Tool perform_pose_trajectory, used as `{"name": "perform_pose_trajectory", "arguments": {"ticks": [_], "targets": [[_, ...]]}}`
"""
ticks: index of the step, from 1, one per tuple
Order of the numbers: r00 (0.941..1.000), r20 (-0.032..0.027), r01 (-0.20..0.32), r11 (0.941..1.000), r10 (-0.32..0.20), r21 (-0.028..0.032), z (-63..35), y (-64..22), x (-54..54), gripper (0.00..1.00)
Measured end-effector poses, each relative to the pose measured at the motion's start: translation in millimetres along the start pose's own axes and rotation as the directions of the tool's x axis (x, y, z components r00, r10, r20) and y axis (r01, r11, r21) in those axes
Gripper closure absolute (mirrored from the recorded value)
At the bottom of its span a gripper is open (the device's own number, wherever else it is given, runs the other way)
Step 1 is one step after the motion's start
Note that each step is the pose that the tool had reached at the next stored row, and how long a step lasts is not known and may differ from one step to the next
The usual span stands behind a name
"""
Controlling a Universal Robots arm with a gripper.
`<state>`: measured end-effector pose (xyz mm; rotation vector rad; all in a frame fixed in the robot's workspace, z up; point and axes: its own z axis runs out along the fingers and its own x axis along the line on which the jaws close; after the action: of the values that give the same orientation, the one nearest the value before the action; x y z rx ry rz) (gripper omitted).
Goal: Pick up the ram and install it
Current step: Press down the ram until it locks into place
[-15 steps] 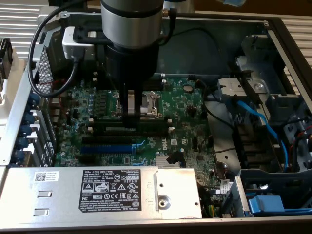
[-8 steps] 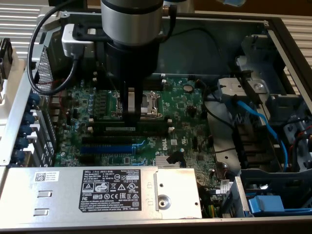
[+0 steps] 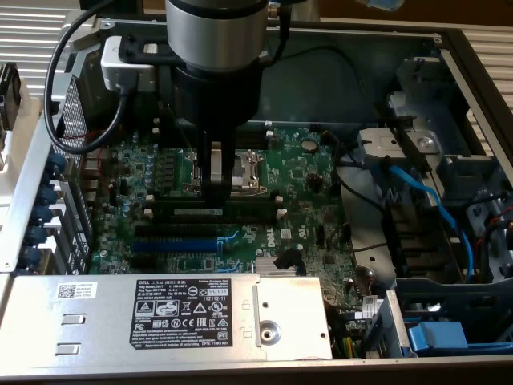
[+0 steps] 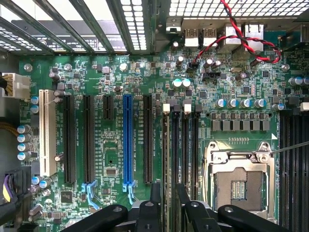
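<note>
On the board [image 3: 304,172], right of the blue slot [image 3: 172,245], the ram [image 3: 199,210] stands on edge in a black slot beside the socket [image 3: 240,172]. The gripper [image 3: 215,191] sits over it, fingers spread astride its top edge. It looks light, stiff and fragile, best held by its long edges.

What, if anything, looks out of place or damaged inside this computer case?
Nothing looks damaged or askew. One oddity: the processor socket on the motherboard stands bare, with no cooler on it.
</note>
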<state>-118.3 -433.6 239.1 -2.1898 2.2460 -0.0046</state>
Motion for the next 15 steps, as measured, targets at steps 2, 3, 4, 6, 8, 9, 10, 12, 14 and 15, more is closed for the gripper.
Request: {"name": "perform_pose_trajectory", "arguments": {"ticks": [2,3,4,6,8,9,10,12,14,15], "targets": [[1.0,0.0,0.0,1.0,0.0,0.0,0.0,0.0,0.0,0.74],[1.0,0.0,0.0,1.0,0.0,0.0,0.0,0.0,0.0,0.74],[1.0,0.0,0.0,1.0,0.0,0.0,0.0,0.0,0.0,0.74],[1.0,0.0,0.0,1.0,0.0,0.0,0.0,0.0,0.0,0.74],[1.0,0.0,0.0,1.0,0.0,0.0,0.0,0.0,0.0,0.74],[1.0,0.0,0.0,1.0,0.0,0.0,0.0,0.0,0.0,0.74],[1.0,0.0,0.0,1.0,0.0,0.0,0.0,0.0,0.0,0.76],[1.0,0.0,0.0,1.0,0.0,0.0,0.0,0.0,0.0,0.82],[1.0,0.0,0.0,1.0,0.0,0.0,0.0,0.0,0.0,0.9],[1.0,0.0,0.0,1.0,0.0,0.0,0.0,0.0,0.0,0.9]]}}
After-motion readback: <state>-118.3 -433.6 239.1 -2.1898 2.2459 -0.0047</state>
